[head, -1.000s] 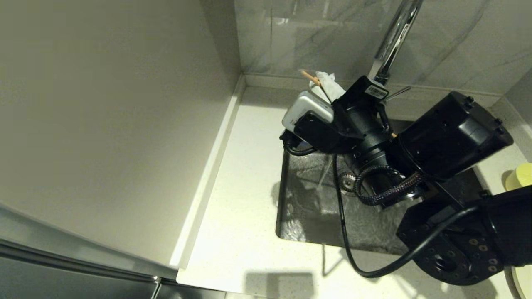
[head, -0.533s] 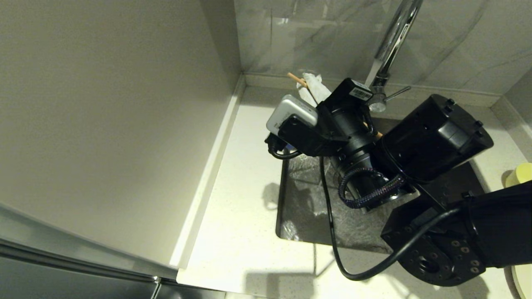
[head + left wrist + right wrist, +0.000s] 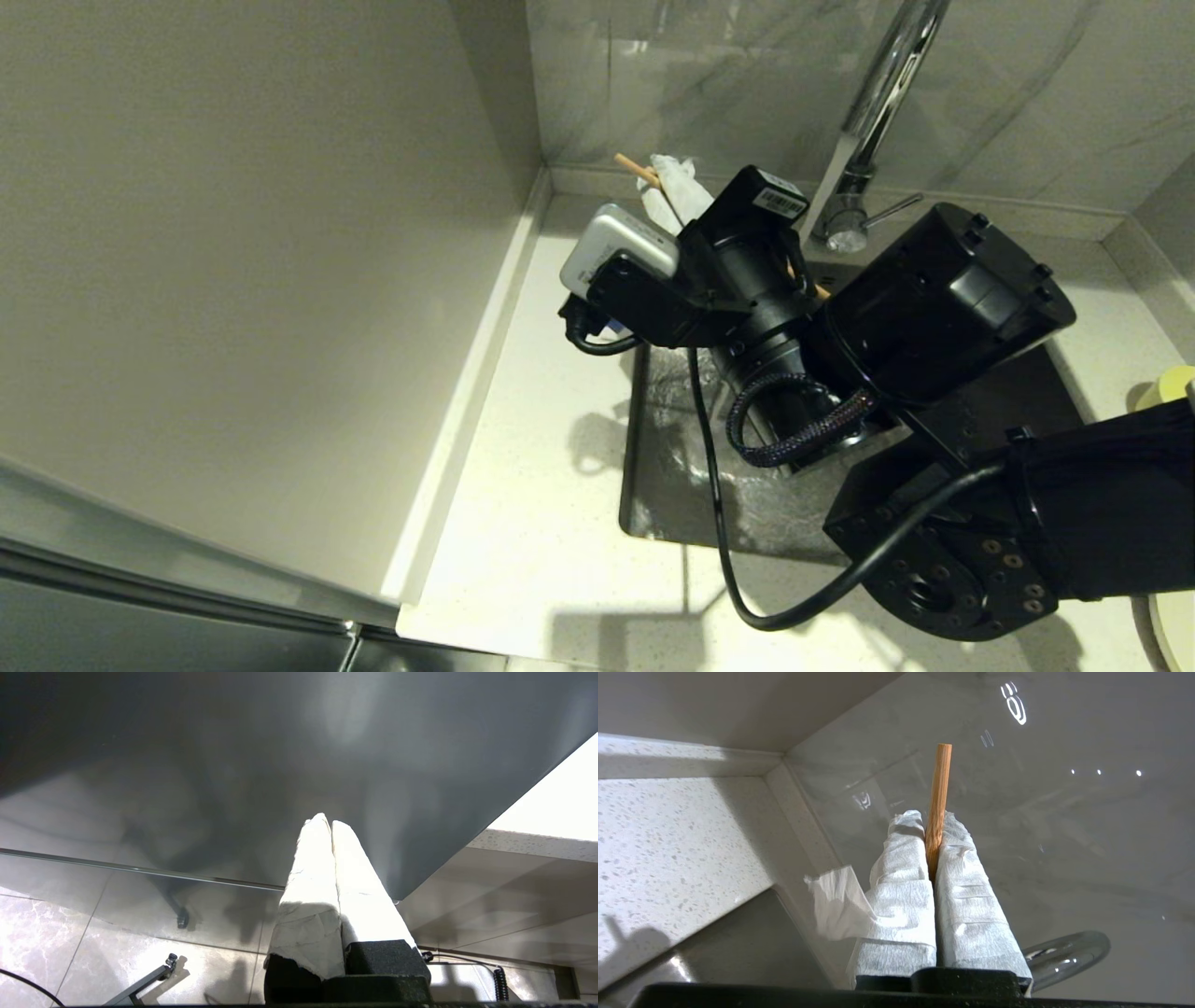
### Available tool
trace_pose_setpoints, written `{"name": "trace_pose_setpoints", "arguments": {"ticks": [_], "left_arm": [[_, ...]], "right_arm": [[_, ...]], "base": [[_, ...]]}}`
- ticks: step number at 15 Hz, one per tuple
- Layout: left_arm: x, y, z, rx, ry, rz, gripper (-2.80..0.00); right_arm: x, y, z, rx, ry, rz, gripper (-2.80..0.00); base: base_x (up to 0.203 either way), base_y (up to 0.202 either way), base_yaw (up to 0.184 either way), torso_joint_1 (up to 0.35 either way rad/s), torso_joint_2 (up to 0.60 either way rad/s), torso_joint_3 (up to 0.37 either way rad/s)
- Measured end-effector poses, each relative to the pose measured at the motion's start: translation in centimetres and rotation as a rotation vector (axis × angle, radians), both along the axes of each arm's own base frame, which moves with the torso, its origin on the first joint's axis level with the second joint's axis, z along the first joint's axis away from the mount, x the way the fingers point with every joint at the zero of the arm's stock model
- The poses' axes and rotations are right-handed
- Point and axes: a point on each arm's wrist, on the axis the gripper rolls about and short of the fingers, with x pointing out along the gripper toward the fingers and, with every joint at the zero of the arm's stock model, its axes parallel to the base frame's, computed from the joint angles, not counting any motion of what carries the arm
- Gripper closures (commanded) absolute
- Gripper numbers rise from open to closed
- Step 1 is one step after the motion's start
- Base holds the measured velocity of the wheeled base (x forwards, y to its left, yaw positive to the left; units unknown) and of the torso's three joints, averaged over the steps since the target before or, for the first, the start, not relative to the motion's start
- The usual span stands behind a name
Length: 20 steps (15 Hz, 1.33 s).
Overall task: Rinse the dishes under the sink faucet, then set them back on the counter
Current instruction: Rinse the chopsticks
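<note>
Your right claw point(image 3: 931, 851), its fingers point(image 3: 901, 877) wrapped in white paper, was clenched on a thin wooden chopstick point(image 3: 937, 798) whose blunt end stuck out past the fingertips. In the head view that claw point(image 3: 674, 189) sat high over the back left corner of the dark steel sink point(image 3: 672, 485), close to the grey-veined marble wall tiles point(image 3: 1027, 93), with the chopstick point(image 3: 638, 170) pointing up and to the left toward the wall corner. From these pictures you could only make out one stick for certain.

The tall shiny chrome faucet point(image 3: 873, 103) rose just to the right of the claw, its thin lever handle point(image 3: 892, 209) jutting out to the right above its round base. The sink floor showed a wet sheen.

The off-white speckled stone table point(image 3: 551, 448) ran along the left of the sink, with its low raised rim against the wall. At the far right edge you could see part of a pale yellow round bowl point(image 3: 1172, 385) on the table, and a sliver of a cream-white plate point(image 3: 1174, 630) near the lower right corner.

Your left claw point(image 3: 331, 826) hung off to the side past the table edge, facing a dark panel, its paper-wrapped fingers pressed together on nothing.
</note>
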Motion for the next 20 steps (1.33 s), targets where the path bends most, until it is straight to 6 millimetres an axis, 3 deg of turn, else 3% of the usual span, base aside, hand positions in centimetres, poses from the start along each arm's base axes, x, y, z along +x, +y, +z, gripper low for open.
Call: {"name": "trace_pose_setpoints", "arguments": {"ticks": [9,15,20], "left_arm": [[0.0,0.0,0.0,0.0,0.0,0.0,0.0],[0.0,0.0,0.0,0.0,0.0,0.0,0.0],[0.0,0.0,0.0,0.0,0.0,0.0,0.0]], "right_arm": [[0.0,-1.0,-0.5,-0.021,0.019,-0.028,0.0],[0.8,-3.9,-1.6,-0.055,0.06,-0.096,0.0],[2.7,-7.9,-1.0,-0.048,0.061,-0.219,0.0]], "base": [[0.0,0.0,0.0,0.0,0.0,0.0],[0.0,0.0,0.0,0.0,0.0,0.0],[0.0,0.0,0.0,0.0,0.0,0.0]]}}
